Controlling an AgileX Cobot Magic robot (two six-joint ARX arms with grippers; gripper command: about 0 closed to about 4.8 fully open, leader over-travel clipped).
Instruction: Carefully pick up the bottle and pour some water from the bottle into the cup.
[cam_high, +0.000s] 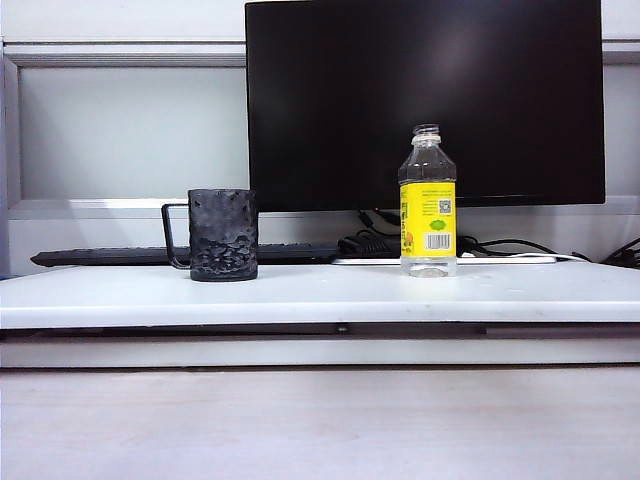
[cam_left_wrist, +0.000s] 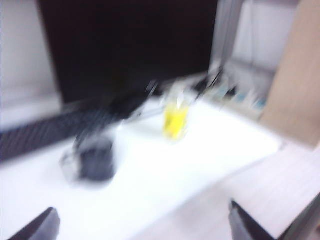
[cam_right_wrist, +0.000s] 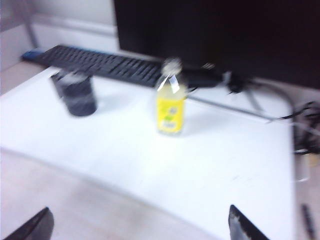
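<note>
One bottle (cam_high: 428, 203); one cup (cam_high: 223, 235); left hand (cam_left_wrist: 142, 227), right hand (cam_right_wrist: 140, 227) agape.

bottle (cam_high: 428, 205): small, clear plastic, no cap, ribbed neck; taller than the cup
bottle label: yellow, with a barcode low down, a square code above it and a green mark between
bottle pose: upright on the white table (cam_high: 320, 292), on the right side in the exterior view
water (cam_high: 428, 265): clear; its level cannot be made out
cup (cam_high: 223, 235): dark grey-black mug, dimpled hammered-looking wall
cup handle: thin angular wire, pointing left in the exterior view
cup pose: upright on the same table, left of the bottle and well apart from it
cup contents: not visible
</note>
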